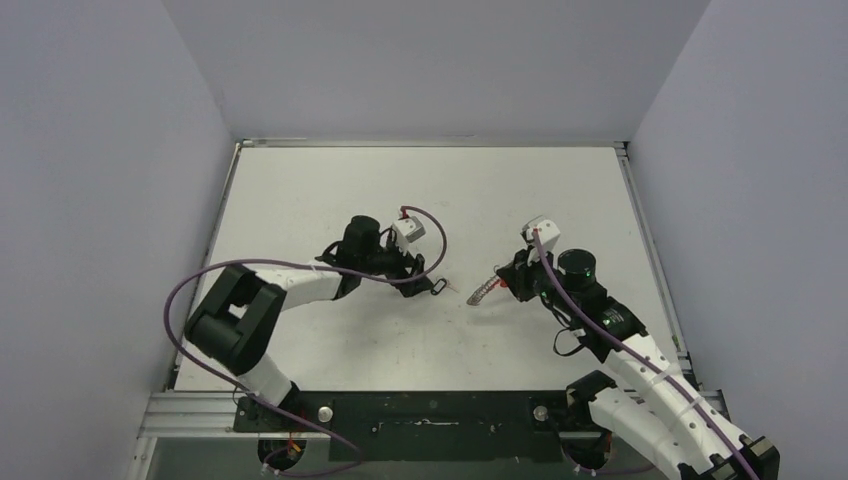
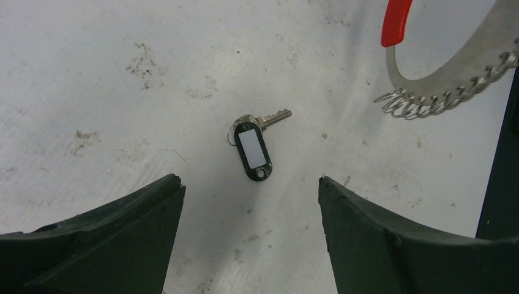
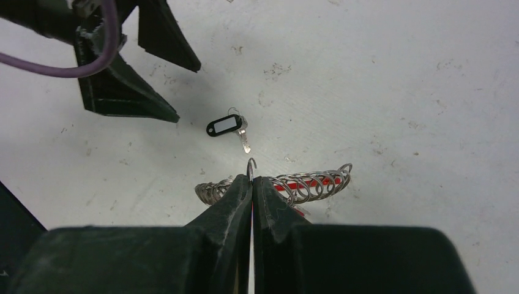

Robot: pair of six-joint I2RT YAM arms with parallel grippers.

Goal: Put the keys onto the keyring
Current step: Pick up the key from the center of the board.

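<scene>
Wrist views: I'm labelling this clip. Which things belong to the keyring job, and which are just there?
Job:
loose key with black tag
keyring, clamped in the right hand
left hand, open near the key

Just there:
table
purple cable

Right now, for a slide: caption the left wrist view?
Open left tool hovers above small silver key with black oblong tag on white table; red-sleeved metal keyring top right.

The table [image 1: 400, 180] is white and flat, its top scuffed with faint grey smudges; one small silver key [image 2: 273, 118] lies flat on it, joined to a black oblong tag [image 2: 254, 152] with a white label; smudges lie scattered around the key.
</scene>
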